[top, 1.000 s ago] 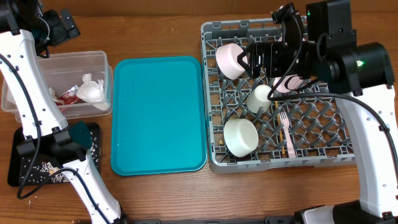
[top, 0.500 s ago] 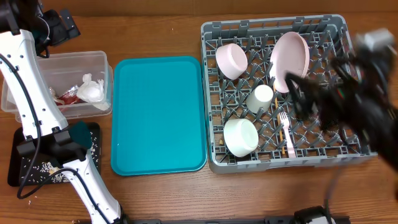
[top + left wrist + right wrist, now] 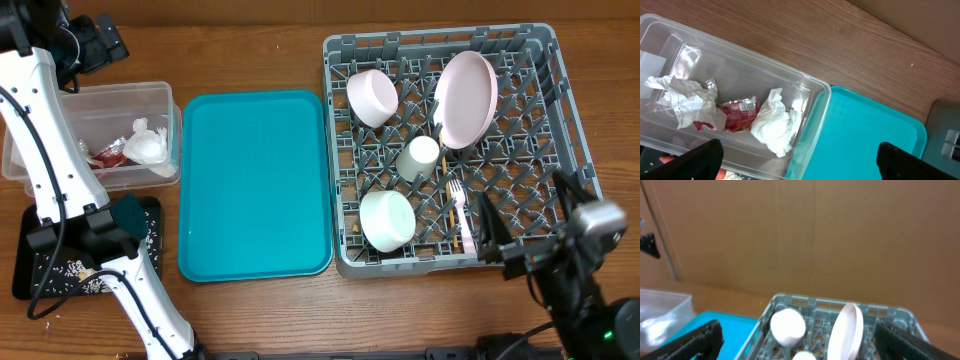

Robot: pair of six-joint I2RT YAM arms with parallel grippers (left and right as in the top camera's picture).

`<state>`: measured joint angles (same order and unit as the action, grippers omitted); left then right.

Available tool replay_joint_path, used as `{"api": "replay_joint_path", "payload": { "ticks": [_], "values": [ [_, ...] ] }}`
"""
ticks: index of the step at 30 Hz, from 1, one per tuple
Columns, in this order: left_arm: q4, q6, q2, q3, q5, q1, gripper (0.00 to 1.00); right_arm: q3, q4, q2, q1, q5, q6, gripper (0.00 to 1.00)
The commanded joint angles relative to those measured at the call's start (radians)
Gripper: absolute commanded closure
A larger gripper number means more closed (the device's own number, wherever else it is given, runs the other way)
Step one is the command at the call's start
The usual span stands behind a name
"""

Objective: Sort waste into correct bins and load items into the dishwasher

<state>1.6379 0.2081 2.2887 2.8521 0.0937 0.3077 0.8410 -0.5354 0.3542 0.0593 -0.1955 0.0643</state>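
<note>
Seen from overhead, the worktop (image 3: 260,45) is wood. The grey dish rack (image 3: 440,36) is at 3 o'clock and the flat teal tray (image 3: 256,185) sits in the middle, bare.

In the rack:
- The pink plate (image 3: 467,98) stands on edge at 1 o'clock.
- One pale bowl (image 3: 372,97) is tipped on its side at 11 o'clock.
- The small white cup (image 3: 419,157) is near the centre.
- The second bowl (image 3: 387,220) is at 7 o'clock.
- The pale pink fork (image 3: 459,205) lies flat just beside that bowl, on its 3 o'clock side.

The clear tub (image 3: 110,110) is at 10 o'clock, touching the teal tray's left edge. It holds crumpled white napkins (image 3: 775,122) and a red foil packet (image 3: 737,114) between them. The black tray (image 3: 30,270) is at 8 o'clock, with pale crumbs and rice (image 3: 70,268) scattered on it and the white left arm (image 3: 50,150) crossing over it.

The left gripper (image 3: 799,145) hovers above the tub's right end. Its fingers (image 3: 695,160) are spread wide, with nothing in them.

The right gripper (image 3: 797,325) is over the rack's lower-right part. Its fingers (image 3: 910,340) are also wide apart and hold nothing. The right wrist view looks across the rack at the plate and the tipped bowl.
</note>
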Motion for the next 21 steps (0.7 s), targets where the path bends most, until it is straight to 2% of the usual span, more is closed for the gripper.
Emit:
{"api": "replay_joint_path", "payload": {
  "ticks": [1, 6, 11, 21],
  "values": [
    [0.000, 0.009, -0.021, -0.002, 0.007, 0.000, 0.00, -0.195, 0.143, -0.135, -0.024, -0.023, 0.008, 0.00],
    [0.000, 0.009, -0.021, -0.002, 0.007, 0.000, 0.00, -0.488, 0.391, -0.287, -0.043, -0.093, 0.007, 0.00],
    [0.000, 0.009, -0.021, -0.002, 0.007, 0.000, 0.00, -0.659, 0.530, -0.352, -0.045, -0.097, 0.008, 0.00],
    [0.000, 0.009, -0.021, -0.002, 0.007, 0.000, 0.00, -0.801, 0.600, -0.351, -0.050, -0.051, 0.004, 0.00]
  ]
}}
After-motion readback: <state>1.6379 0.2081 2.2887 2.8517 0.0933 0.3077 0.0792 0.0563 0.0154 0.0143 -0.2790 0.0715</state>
